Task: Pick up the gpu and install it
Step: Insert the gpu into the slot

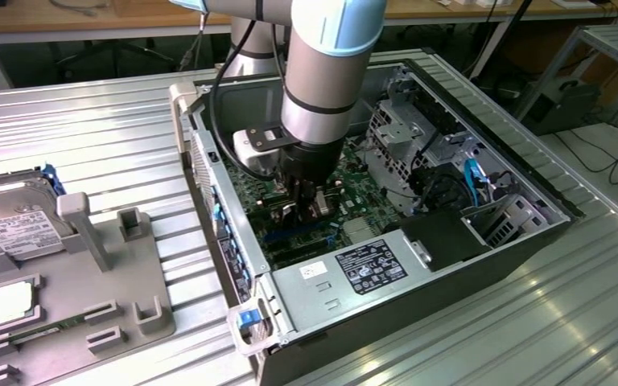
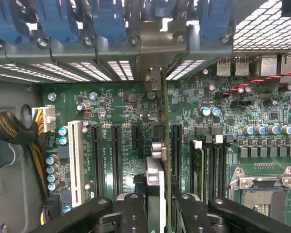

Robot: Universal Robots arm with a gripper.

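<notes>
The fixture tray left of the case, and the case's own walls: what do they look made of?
The fixture tray looks like matte grey plastic, possibly printed: dull, uniform colour, blocky moulded posts. The computer case walls look like bare sheet metal, probably steel: pale grey sheen, folded edges, punched vents. The gripper is down inside the case.

Daylight at my exterior view's left glares white off the ribbed metal table (image 1: 566, 297), while the open computer case (image 1: 524, 173) sits in shadow. On my wrist view, the green circuit board (image 2: 116, 107) is evenly lit and sharp; the dark fingers (image 2: 136, 213) blur up close.
</notes>
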